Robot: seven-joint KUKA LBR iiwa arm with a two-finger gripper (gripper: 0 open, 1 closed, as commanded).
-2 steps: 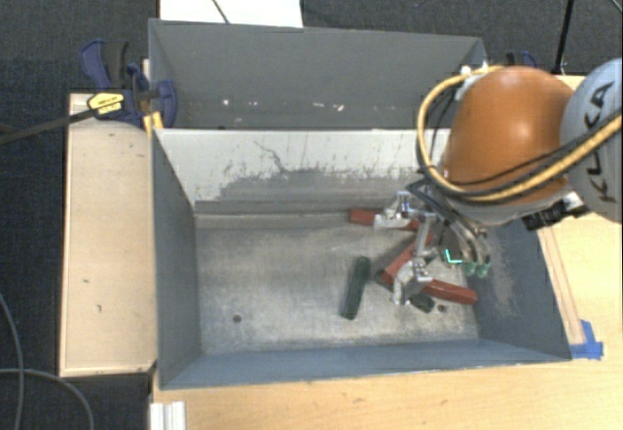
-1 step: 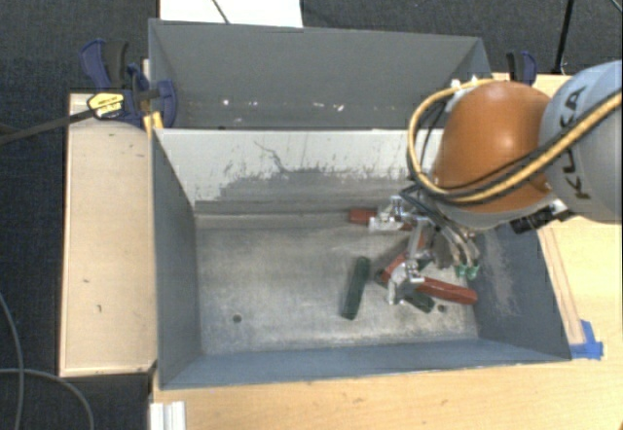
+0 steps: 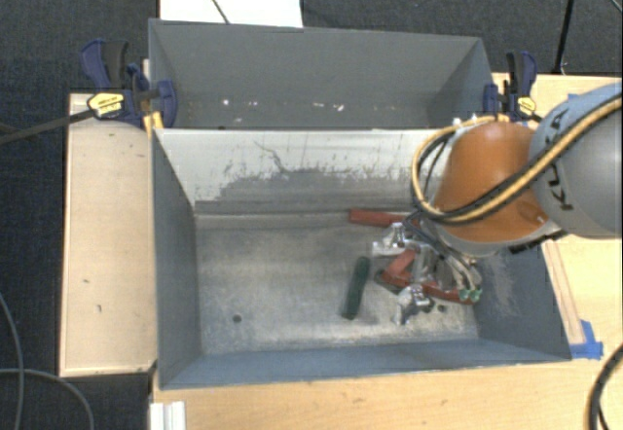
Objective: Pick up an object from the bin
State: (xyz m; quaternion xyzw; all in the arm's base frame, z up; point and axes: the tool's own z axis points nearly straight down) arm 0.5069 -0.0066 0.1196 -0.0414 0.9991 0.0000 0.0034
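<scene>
My gripper (image 3: pixel 413 274) is low in the right part of the bin, its metal fingers pointing left and down. A red-brown thing (image 3: pixel 397 268) lies under and between the fingers; a grip on it cannot be made out. A long red-brown piece (image 3: pixel 375 218) lies just behind the gripper near the back wall. A dark green stick-shaped thing (image 3: pixel 356 288) lies on the bin floor just left of the gripper, apart from the fingers. A small red and green piece (image 3: pixel 458 295) shows to the gripper's right.
The arm with its orange cover and yellow cable hangs over the bin's right side. The left half of the bin floor is bare grey metal.
</scene>
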